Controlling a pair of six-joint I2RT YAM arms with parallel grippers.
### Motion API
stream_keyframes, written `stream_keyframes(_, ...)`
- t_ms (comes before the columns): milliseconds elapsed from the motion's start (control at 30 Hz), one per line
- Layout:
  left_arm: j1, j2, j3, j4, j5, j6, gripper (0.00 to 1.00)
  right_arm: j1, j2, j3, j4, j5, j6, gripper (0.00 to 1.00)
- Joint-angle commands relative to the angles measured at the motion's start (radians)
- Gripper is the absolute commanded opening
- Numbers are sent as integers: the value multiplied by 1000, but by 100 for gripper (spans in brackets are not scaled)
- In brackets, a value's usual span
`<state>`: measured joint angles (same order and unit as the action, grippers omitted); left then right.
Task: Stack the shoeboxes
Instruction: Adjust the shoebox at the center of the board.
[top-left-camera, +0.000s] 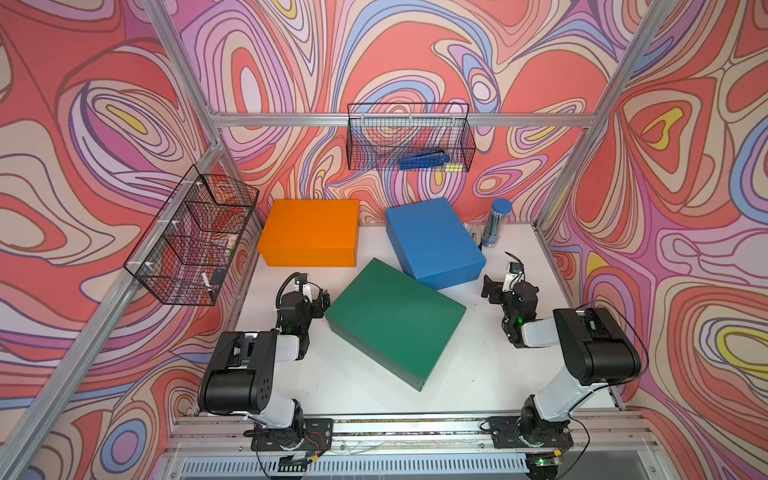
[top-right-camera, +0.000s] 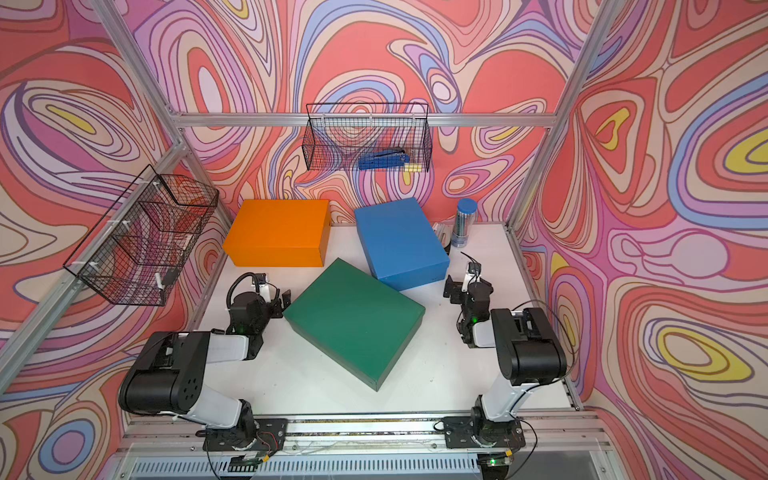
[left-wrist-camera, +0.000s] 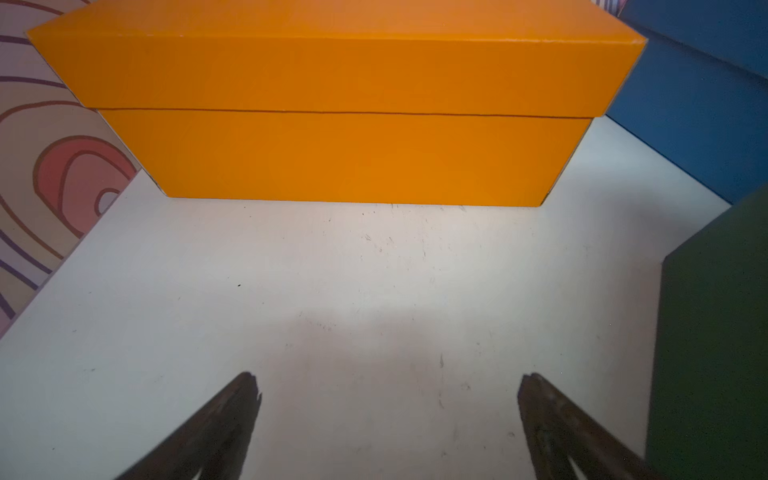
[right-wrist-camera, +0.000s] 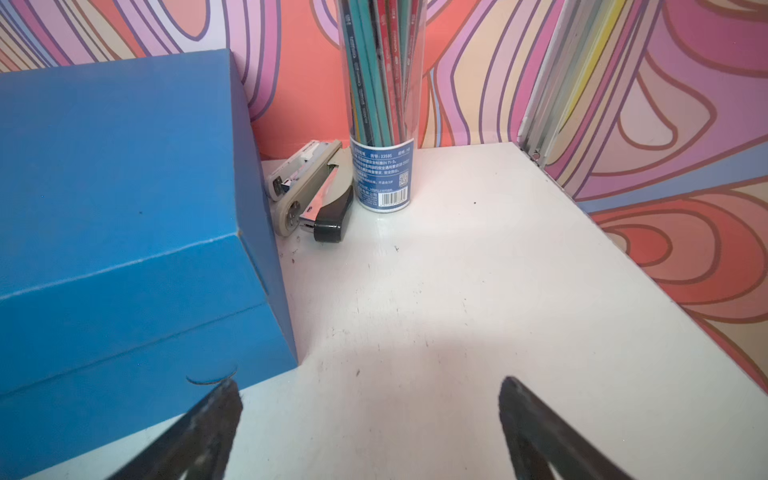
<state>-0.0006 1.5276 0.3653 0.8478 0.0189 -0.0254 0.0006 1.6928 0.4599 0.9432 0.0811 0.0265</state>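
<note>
Currently left tool (left-wrist-camera: 388, 380) and right tool (right-wrist-camera: 370, 384) stand wide open, empty; orange box (top-left-camera: 309, 230), blue box (top-left-camera: 432, 241), green box (top-left-camera: 395, 320) unstacked on counter (top-left-camera: 498, 374).

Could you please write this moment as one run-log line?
orange box, blue box, green box: unstacked on table | left claw: open, empty, facing orange box | right claw: open, empty, by blue box

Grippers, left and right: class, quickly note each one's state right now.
Left gripper: open, holding nothing.
Right gripper: open, holding nothing.
</note>
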Motion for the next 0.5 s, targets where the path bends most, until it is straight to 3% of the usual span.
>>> stream_keyframes(0,2,10,15,31,6,14,99,4,13,10,9,-4,-3,98)
stream_keyframes(467,2,10,16,26,9,18,100,4,15,11,7,-3,-4,98)
